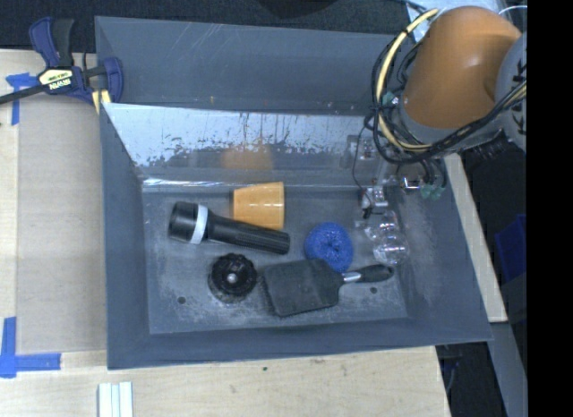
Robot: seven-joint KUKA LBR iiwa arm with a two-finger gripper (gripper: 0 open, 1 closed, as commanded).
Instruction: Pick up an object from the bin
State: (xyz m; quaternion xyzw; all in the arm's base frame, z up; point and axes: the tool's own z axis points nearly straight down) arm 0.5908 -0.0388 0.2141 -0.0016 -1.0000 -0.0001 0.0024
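My gripper (pixel 381 225) hangs low at the right side of the bin floor, under the arm's orange dome. A crumpled blue ball (pixel 328 243) lies just to its left. Below the gripper lies the black handle (pixel 367 275) of a dark grey flat brush or pad (pixel 298 288), which rests at the front of the bin. The gripper is close above the handle's end, and I cannot tell whether it touches it. Nothing shows held in the gripper.
An orange cup (pixel 260 205) lies on its side at mid-floor. A black torch with a white band (pixel 226 228) lies slanted in front of it. A black round cap (pixel 234 276) sits at the front left. The bin's sloped walls rise all round.
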